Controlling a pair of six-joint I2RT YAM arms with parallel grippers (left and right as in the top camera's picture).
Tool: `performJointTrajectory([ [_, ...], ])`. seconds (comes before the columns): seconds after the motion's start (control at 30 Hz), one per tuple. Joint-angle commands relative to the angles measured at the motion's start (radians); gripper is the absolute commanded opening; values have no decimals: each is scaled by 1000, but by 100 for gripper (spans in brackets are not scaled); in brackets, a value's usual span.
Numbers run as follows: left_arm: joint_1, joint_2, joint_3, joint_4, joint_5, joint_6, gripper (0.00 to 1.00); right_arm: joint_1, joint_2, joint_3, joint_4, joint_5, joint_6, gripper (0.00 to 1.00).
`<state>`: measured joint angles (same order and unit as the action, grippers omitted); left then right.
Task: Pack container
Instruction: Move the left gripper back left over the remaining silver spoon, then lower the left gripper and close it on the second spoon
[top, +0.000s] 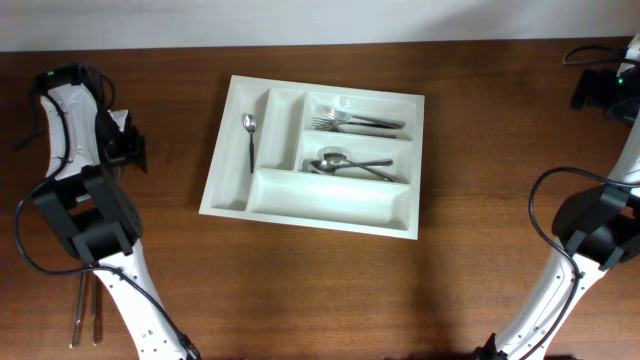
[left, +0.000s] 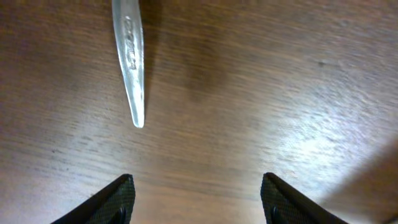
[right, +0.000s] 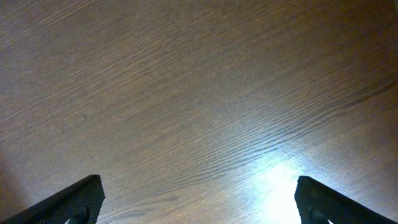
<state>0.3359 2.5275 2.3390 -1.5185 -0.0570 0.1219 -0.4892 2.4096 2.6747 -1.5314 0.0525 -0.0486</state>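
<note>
The white container lies mid-scene on the surface, toward the far edge, holding a spoon and forks. The left end effector is released and empty near a utensil handle. The right end effector is released wide and empty.

Forks and spoons in the container — loose cutlery well apart, left.

The overhead view was evenly lit and sharp; the white container cast only a thin shadow on the table. The 2 wrist views were dimmer and softer, with glare on the wood toward the right. The metal handle looked slightly blurred.
</note>
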Motion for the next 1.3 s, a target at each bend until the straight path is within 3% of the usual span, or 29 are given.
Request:
performJointTrajectory([
  [0.0,-1,-16,-8,27,-24,-16,67,5,6,-5,4,5,9,99],
  [0.57,30,-13,-31,172,-38,116,67,5,6,-5,4,5,9,99],
  [1.27,34,2,-50,256,-6,165,66,5,6,-5,4,5,9,99],
])
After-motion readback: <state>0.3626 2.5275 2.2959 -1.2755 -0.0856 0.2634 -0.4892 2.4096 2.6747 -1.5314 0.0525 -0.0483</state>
